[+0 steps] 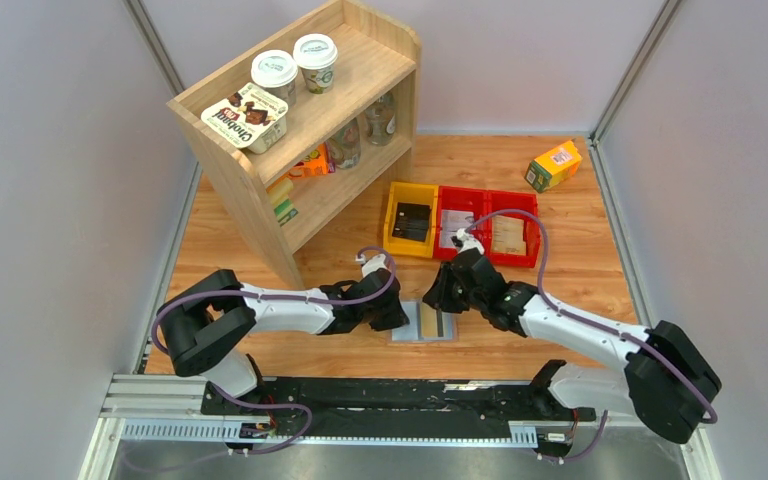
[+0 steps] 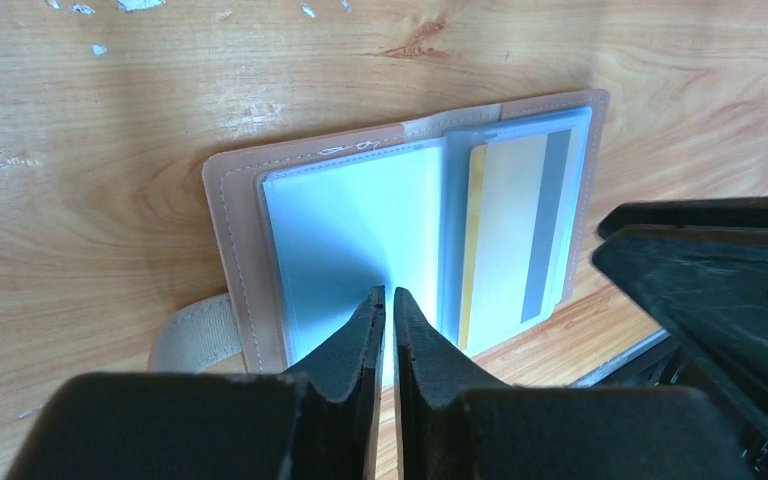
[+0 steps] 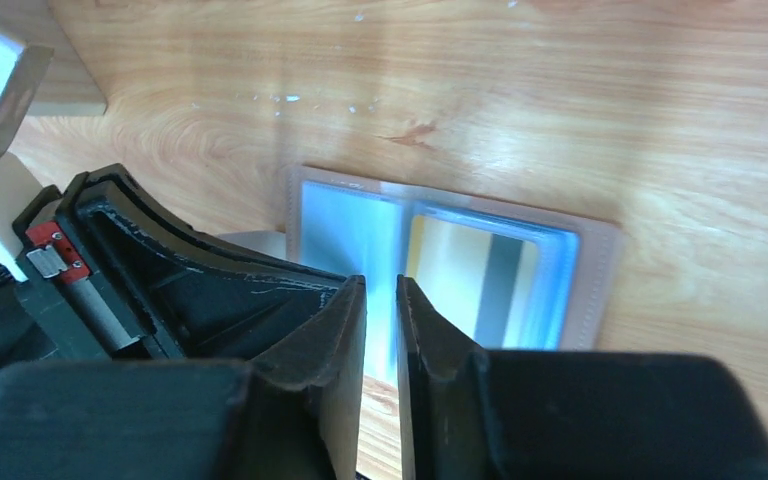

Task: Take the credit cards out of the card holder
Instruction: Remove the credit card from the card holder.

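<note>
Black fingertips of the left gripper [image 2: 390, 292] are seen closest in the left wrist view. They are clenched to a hairline slit over the near edge of the clear left pocket. Whether the sleeve is pinched between them cannot be told. The card holder [image 2: 235, 250] is laid open and flat on the wooden table [image 2: 80, 200], taupe border outward, grey-blue pockets up. One tan-yellow credit card [image 2: 510, 230] with a grey stripe is lodged in the right-hand pocket; no other card can be made out. An elastic strap [image 2: 195, 335] is noted trailing from the holder's left edge. In the right wrist view the right gripper [image 3: 381, 282] is held just above the holder's middle fold. Its fingers are drawn nearly together and nothing is seen gripped. From above, the holder is found near the table's front edge, directly between both grippers, well apart from the yellow bin [image 1: 410, 220] and red bins [image 1: 513, 235] behind. A wooden shelf [image 1: 300, 130] is recorded at rear left.
</note>
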You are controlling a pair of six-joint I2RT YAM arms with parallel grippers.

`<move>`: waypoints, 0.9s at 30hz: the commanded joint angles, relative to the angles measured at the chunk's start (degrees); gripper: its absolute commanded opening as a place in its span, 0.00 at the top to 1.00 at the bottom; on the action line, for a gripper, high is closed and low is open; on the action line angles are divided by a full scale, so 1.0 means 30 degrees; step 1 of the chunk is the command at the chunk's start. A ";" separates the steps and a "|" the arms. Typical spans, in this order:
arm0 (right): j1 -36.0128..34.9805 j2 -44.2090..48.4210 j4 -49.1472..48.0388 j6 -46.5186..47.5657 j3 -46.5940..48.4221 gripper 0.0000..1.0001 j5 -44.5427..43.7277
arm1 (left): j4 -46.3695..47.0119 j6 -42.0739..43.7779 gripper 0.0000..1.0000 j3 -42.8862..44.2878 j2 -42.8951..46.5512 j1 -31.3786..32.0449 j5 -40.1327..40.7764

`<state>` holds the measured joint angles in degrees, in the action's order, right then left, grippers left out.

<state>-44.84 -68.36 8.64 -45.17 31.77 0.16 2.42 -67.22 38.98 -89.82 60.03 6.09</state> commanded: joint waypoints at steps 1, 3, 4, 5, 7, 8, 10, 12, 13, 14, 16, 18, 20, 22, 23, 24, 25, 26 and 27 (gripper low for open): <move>0.0501 0.1076 0.1922 0.0379 -0.0480 0.76 -0.1814 | 0.0774 0.0024 0.85 0.0336 0.0292 0.0059 -0.0066; 0.0970 0.1194 0.1982 0.0320 -0.0803 0.72 -0.1463 | 0.1417 0.0053 0.82 0.0307 0.0263 0.0058 -0.0241; 0.1117 0.1252 0.2011 0.0290 -0.0950 0.71 -0.1316 | 0.1682 0.0082 0.80 0.0336 0.0205 0.0029 -0.0445; 0.1292 0.1253 0.2011 0.0261 -0.1067 0.69 -0.1111 | 0.2120 0.0083 0.78 0.0307 0.0059 0.0029 -0.0592; 0.1674 0.1223 0.2040 0.0232 -0.1214 0.69 -0.0789 | 0.2677 0.0054 0.74 0.0307 -0.0088 0.0029 -0.0857; 0.1820 0.1107 0.1982 0.0261 -0.1273 0.68 -0.0555 | 0.2855 0.0024 0.71 0.0278 -0.0147 0.0029 -0.0973; 0.1938 0.0961 0.1895 0.0232 -0.1390 0.68 -0.0377 | 0.3324 -0.0063 0.66 0.0190 -0.0322 0.0000 -0.1062; 0.2055 0.0785 0.1661 0.0232 -0.1536 0.68 0.0261 | 0.3618 -0.0209 0.63 0.0161 -0.0382 0.0000 -0.1092; 0.2056 0.0639 0.1544 0.0232 -0.1595 0.68 0.0413 | 0.3822 -0.0239 0.62 0.0131 -0.0498 -0.0029 -0.1121; 0.2085 0.0550 0.1484 0.0261 -0.1567 0.68 0.0530 | 0.3998 -0.0355 0.60 0.0102 -0.0586 -0.0030 -0.1150; 0.2085 0.0346 0.1250 0.0290 -0.1625 0.68 0.0764 | 0.4204 -0.0560 0.59 0.0073 -0.0907 -0.0059 -0.1237; 0.2114 0.0140 0.1133 0.0319 -0.1625 0.69 0.0911 | 0.4321 -0.0765 0.57 0.0073 -0.1171 -0.0088 -0.1326; 0.2143 -0.0036 0.1103 0.0319 -0.1625 0.70 0.0999 | 0.4322 -0.1000 0.56 -0.0015 -0.1377 -0.0176 -0.1326; 0.2231 -0.0124 0.0986 0.0319 -0.1654 0.73 0.1059 | 0.4758 -0.1322 0.55 -0.0278 -0.1553 -0.0263 -0.1414; 0.2232 -0.0211 0.0957 0.0319 -0.1683 0.73 0.1146 | 0.4964 -0.1584 0.55 -0.0540 -0.1612 -0.0293 -0.1501; 0.2261 -0.0241 0.0927 0.0319 -0.1712 0.74 0.1176 | 0.5459 -0.1732 0.56 -0.0659 -0.1699 -0.0351 -0.1560; 0.2261 -0.0357 0.0898 0.0319 -0.1684 0.76 0.1292 | 0.5725 -0.1937 0.55 -0.0892 -0.1758 -0.0381 -0.1647; 0.2261 -0.0417 0.0811 0.0348 -0.1683 0.76 0.1409 | 0.6279 -0.2026 0.56 -0.0981 -0.1846 -0.0410 -0.1735; 0.2261 -0.0533 0.0752 0.0349 -0.1712 0.77 0.1439 | 0.6546 -0.2172 0.57 -0.1243 -0.1876 -0.0410 -0.1881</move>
<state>-38.17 -68.84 13.52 -44.69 27.00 3.03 16.56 -71.13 37.36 -94.24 59.18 1.78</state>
